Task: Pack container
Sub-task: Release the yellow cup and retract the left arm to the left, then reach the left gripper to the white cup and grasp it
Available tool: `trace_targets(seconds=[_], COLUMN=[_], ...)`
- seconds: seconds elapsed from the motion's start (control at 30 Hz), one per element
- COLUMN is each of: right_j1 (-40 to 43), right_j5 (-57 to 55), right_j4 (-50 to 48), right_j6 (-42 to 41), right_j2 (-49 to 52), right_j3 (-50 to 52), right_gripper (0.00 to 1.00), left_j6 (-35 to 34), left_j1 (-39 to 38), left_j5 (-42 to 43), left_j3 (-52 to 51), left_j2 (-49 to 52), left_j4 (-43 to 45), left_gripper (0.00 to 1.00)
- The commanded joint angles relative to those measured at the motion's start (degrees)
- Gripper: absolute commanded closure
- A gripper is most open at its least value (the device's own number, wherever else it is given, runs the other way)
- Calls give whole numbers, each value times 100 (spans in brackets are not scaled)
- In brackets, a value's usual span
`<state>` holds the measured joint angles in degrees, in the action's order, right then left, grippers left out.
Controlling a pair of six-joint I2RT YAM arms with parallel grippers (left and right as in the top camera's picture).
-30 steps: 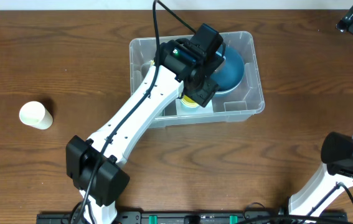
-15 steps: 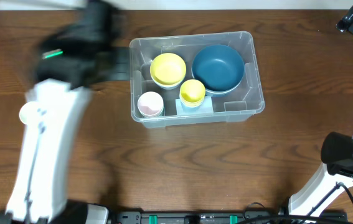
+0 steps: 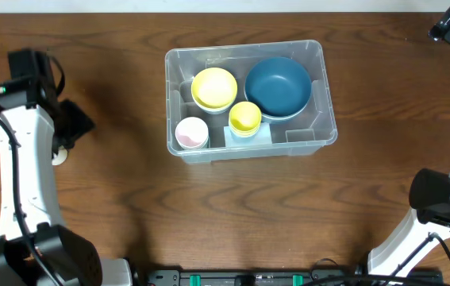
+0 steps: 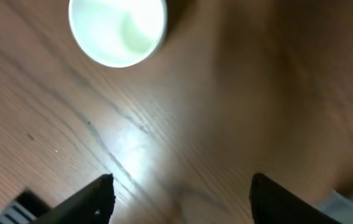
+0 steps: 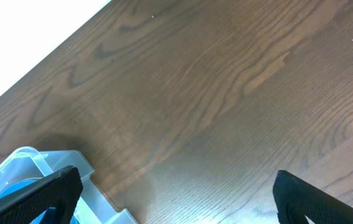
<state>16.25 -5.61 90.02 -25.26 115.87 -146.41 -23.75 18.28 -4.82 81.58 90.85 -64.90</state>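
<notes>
First, left tool (image 4: 182, 194): jaws apart, nothing between them, over bare table (image 3: 129, 206).
White cup (image 4: 117, 31): just ahead of that tool, apart from it, open mouth showing.
Container (image 3: 320, 119): well off to the left tool's right, mid-table toward the far edge; only bare wood between.
Inside container: blue bowl (image 3: 278, 86), yellow bowl (image 3: 214, 87), yellow cup (image 3: 245, 117), pale cup (image 3: 192, 133).
Right tool (image 5: 176, 199): jaws wide, empty, beyond the container's far right corner.

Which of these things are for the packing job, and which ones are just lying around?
For the job: container, holding blue bowl, yellow bowl, yellow cup, pinkish cup; white cup outside it, likely next; left hand, open beside it.
Just lying about: wooden table; right hand, open, idle.
</notes>
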Motion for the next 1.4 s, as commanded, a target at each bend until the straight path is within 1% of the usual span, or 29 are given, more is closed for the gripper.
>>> trace_targets(seconds=[0.0, 0.07, 0.2, 0.33, 0.4, 0.43, 0.47, 0.57, 0.93, 1.0, 1.07, 1.17, 1.2, 1.23, 1.27, 1.37], right_j1=[20, 20, 20, 20, 20, 20, 20, 20, 20, 20, 20, 20, 20, 20, 20, 20], right_j5=[-17, -17, -17, -17, -17, -17, -17, -17, -17, -17, -17, -17, -17, -17, -17, -17], right_j4=[2, 2, 2, 2, 2, 2, 2, 2, 2, 2, 2, 2, 2, 2, 2, 2], right_j6=[-85, -85, -85, -85, -85, -85, -83, -85, -85, -85, -85, -85, -85, -85, -85, -85], right_j2=[63, 63, 63, 63, 63, 63, 63, 63, 63, 63, 63, 63, 63, 63, 63, 63], right_j3=[-37, -37, -37, -37, -37, -37, -37, -37, -37, -37, -37, -37, -37, -37, -37, -37], right_gripper=[1, 1, 1, 1, 1, 1, 1, 1, 1, 1, 1, 1, 1, 1, 1, 1], left_j6=[-249, -247, 125, 494, 627, 643, 662, 787, 785, 785, 785, 785, 785, 785, 785, 748], left_j1=[299, 439, 511, 514, 511, 514, 514, 514, 518, 518, 518, 518, 518, 518, 518, 503], left_j5=[94, 190, 442, 411, 267, 192, 94, 26, -42, -42, -42, -42, -42, -42, -39, -13], left_j3=[-400, -579, -741, -835, -839, -839, -841, -839, -839, -839, -839, -839, -839, -839, -839, -820], left_j2=[-83, -83, -59, -9, 76, 125, 181, 387, 1390, 1453, 1464, 1464, 1464, 1464, 1458, 1416], left_j4=[367, 664, 1283, 1792, 1987, 2055, 2120, 2273, 2566, 2601, 2623, 2645, 2640, 2621, 2597, 2481], left_gripper=[30, 30, 30, 29, 29, 26, 26, 25, 27, 33, 47, 74, 81, 92, 94, 94])
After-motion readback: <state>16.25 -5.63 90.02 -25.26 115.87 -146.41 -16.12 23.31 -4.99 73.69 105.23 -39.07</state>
